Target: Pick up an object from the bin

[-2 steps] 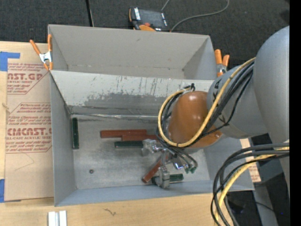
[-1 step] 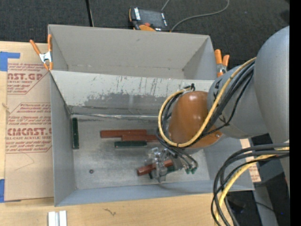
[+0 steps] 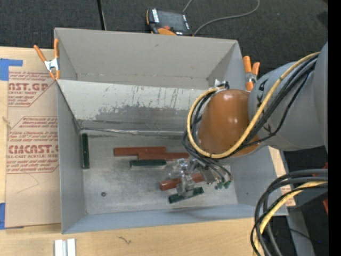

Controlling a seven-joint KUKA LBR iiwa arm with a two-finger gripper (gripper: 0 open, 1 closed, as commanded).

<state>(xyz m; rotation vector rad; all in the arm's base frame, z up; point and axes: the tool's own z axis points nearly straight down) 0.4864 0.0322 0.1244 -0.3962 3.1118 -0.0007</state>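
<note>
- The arm point(image 3: 298, 105) reaches in from the right edge of the frame. Its thick grey body lies across the right rim of the bin point(image 3: 144, 57), with yellow and black cables looped round it.
- At the wrist a rounded orange cover point(image 3: 226, 122) sits right of centre, above the right part of the bin floor and the foot of the far wall.
- Below that cover the arm bends downward and toward the lower left. The end effector point(image 3: 185, 178) is low over the bin floor, lower right of centre.
- I cannot tell whether the end effector is apart or together, because its metal parts blend with the things beneath it.
- A short red-brown bar point(image 3: 168, 185) lies at the end effector's lower left, right up against it. Whether it is gripped cannot be told.
- A short dark green bar point(image 3: 186, 194) lies just below the end effector on the floor. It is tilted, with its right end higher in the frame.
- Two red-brown bars lie crosswise, side by side and staggered, in the middle of the floor, to the upper left of the end effector. The lower one lies further right, and its right end runs toward the wrist.
- A thin dark green strip point(image 3: 148, 164) lies just below those two bars and parallel to them.
- A dark green stick point(image 3: 84, 151) lies up and down the frame along the foot of the left wall, well apart from the rest.
</note>
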